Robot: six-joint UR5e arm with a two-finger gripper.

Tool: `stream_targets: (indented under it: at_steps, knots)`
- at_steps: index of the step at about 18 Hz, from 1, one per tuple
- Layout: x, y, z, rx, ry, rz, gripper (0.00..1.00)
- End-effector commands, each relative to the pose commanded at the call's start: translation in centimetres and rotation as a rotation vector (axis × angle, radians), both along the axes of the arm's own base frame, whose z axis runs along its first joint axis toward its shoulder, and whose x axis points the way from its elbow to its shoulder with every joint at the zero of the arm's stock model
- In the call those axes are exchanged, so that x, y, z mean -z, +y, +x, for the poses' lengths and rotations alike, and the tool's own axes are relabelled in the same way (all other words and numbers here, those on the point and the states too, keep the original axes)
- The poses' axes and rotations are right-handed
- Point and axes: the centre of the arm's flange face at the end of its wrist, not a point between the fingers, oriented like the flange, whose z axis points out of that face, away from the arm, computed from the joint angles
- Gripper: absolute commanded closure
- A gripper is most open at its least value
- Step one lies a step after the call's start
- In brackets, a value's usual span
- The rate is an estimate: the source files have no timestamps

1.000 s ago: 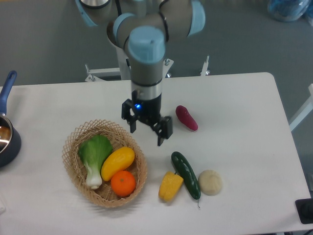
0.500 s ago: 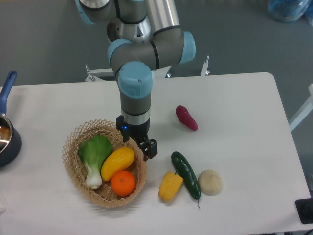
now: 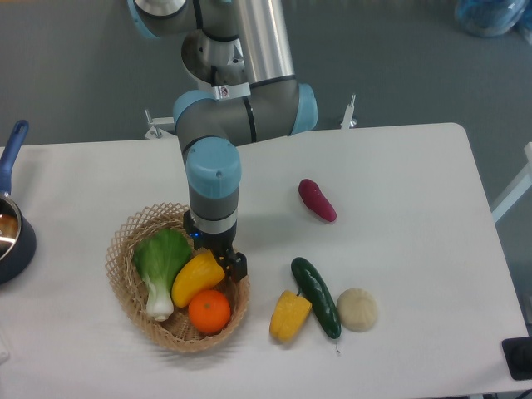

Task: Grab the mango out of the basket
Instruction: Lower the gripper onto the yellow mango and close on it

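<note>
The mango (image 3: pixel 194 280), a glossy yellow oval, lies slanted in the middle of the tan woven basket (image 3: pixel 121 283) at the front left of the table. My gripper (image 3: pixel 215 253) points straight down over the mango's upper right end, inside the basket's rim. Its jaws stand open, one dark finger (image 3: pixel 236 264) showing just right of the mango; the other is mostly hidden under the wrist. Nothing is held. I cannot tell whether the fingers touch the fruit.
In the basket a green bok choy (image 3: pixel 161 264) lies left of the mango and a round orange (image 3: pixel 209 311) in front of it. To the right lie a blocky yellow piece (image 3: pixel 289 316), a cucumber (image 3: pixel 316 297), a beige lump (image 3: pixel 357 309) and a purple sweet potato (image 3: pixel 317 200). A blue pot (image 3: pixel 12 235) stands at the left edge.
The arm has swung left and down, from above the bare table right of the basket to over the mango's end. The jaws stayed open. No fruit has moved.
</note>
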Motion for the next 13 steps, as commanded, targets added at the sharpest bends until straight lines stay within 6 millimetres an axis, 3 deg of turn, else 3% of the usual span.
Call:
stream_targets:
  at_steps: [9, 13]
  knots:
    - [0.82, 0.39, 0.15, -0.024, -0.008, -0.007, 0.01]
    - [0.31, 0.56, -0.1, -0.026, -0.001, 0.002, 0.54]
